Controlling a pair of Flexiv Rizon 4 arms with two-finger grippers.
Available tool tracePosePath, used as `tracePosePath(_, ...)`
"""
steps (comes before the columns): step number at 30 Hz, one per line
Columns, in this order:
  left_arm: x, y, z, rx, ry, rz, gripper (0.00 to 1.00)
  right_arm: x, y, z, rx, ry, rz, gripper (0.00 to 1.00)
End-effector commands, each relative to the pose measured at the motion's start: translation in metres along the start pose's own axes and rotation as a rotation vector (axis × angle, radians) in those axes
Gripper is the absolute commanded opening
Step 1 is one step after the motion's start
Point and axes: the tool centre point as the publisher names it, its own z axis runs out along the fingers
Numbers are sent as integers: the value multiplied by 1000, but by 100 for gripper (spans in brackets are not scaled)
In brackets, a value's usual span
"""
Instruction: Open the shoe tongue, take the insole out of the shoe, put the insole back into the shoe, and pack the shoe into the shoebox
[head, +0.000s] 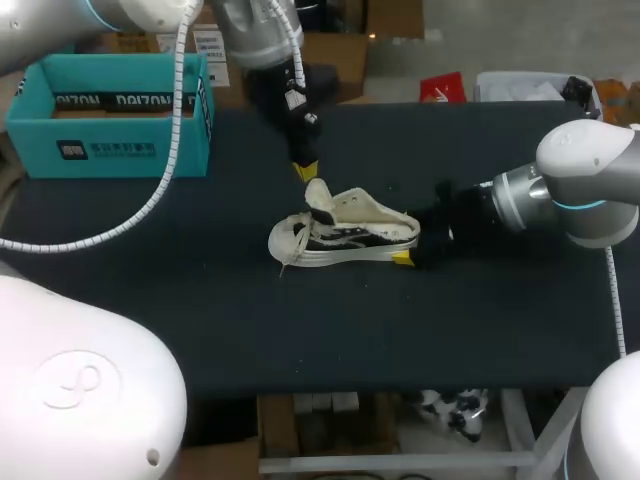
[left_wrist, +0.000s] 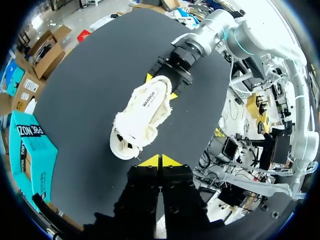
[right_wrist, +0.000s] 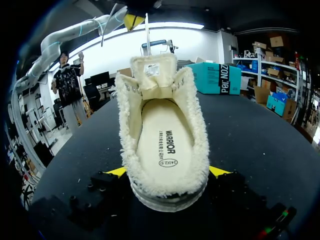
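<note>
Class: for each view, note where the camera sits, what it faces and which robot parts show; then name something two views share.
Head view: above and behind, looking down on the table; left arm and right arm show.
Left wrist view: above the shoe, looking down; its shut left pincer shows.
Right wrist view: low at the heel, looking along the shoe; right pincer grips it.
Shared: both wrist views show the shoebox.

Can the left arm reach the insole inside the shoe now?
Probably yes. The tongue stands up, so the insole lies uncovered in the shoe. The right gripper clasps only the heel. The left gripper, shut above the tongue, must open first.
</note>
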Motion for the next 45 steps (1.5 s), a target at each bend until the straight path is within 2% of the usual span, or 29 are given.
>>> tracePosePath(1,-4,-9,-1,-194,13,317,0,-2,-9,4,-2,1,1,0)
tracePosePath(2,-4,-9,-1,-194,13,317,0,-2,-9,4,-2,1,1,0)
tracePosePath(3,-5,-13,3,-189,-2,369,0,-2,-9,4,-2,1,1,0)
tracePosePath(6,-8,-24,17,-195,-3,433,0,-2,-9,4,-2,1,1,0)
tracePosePath(10,-13,-40,42,-201,-11,474,0,-2,-9,4,-2,1,1,0)
tracePosePath(16,-21,-52,74,-201,21,526,0,-2,-9,4,-2,1,1,0)
tracePosePath(21,-21,-52,93,-182,26,583,0,-2,-9,4,-2,1,1,0)
tracePosePath(29,-23,-59,125,-146,39,616,0,-2,-9,4,-2,1,1,0)
tracePosePath(45,-26,-46,167,-156,73,633,0,-2,-9,4,-2,1,1,0)
